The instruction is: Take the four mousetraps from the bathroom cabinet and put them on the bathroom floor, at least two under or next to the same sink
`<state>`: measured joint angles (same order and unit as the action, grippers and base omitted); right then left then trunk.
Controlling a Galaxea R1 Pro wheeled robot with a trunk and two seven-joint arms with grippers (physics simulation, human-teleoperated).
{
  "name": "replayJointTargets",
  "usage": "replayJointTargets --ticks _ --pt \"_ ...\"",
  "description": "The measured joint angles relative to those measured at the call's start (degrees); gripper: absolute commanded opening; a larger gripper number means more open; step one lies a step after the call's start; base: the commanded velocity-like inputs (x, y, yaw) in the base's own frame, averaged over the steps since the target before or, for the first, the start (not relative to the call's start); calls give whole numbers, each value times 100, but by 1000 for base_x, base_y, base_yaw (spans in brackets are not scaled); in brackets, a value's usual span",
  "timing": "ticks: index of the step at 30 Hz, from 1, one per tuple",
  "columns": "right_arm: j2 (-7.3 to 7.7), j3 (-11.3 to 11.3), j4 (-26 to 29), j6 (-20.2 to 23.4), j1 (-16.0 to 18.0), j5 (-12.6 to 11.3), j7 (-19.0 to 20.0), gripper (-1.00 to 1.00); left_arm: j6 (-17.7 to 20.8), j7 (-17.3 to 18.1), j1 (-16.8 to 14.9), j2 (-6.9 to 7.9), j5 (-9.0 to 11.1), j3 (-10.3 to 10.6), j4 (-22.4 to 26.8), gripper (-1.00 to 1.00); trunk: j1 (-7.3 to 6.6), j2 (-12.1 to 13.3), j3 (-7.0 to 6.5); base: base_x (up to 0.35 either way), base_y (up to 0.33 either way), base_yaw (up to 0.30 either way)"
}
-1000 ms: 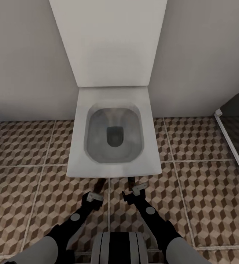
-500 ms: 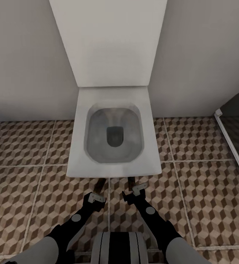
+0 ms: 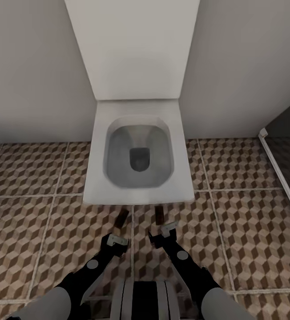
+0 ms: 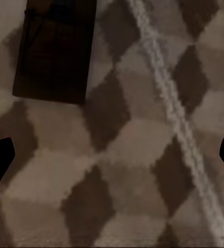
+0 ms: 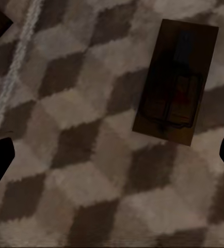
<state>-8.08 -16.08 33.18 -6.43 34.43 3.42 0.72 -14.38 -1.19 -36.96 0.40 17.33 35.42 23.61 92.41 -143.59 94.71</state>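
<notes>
Two mousetraps lie flat on the bathroom floor before a white toilet, both grippers hovering just behind them, jaws spread and empty.

You get soft, even light in the head view, with no glare. The toilet drops a faint shadow on the bathroom floor. Both wrist views are dim, blurry and blocky, and your tile pattern looks smeared.
</notes>
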Motion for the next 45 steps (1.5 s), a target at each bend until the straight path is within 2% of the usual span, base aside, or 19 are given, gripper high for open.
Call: replayJointTargets --ticks 20,45 --pt "0 -1 1 0 0 0 0 100 -9 0 -1 13 2 -8 -4 100 -1 0 0 -316 0 0" --pt "2 1 9 0 0 0 0 100 -9 0 -3 16 1 -11 4 100 -3 0 0 -19 0 0"
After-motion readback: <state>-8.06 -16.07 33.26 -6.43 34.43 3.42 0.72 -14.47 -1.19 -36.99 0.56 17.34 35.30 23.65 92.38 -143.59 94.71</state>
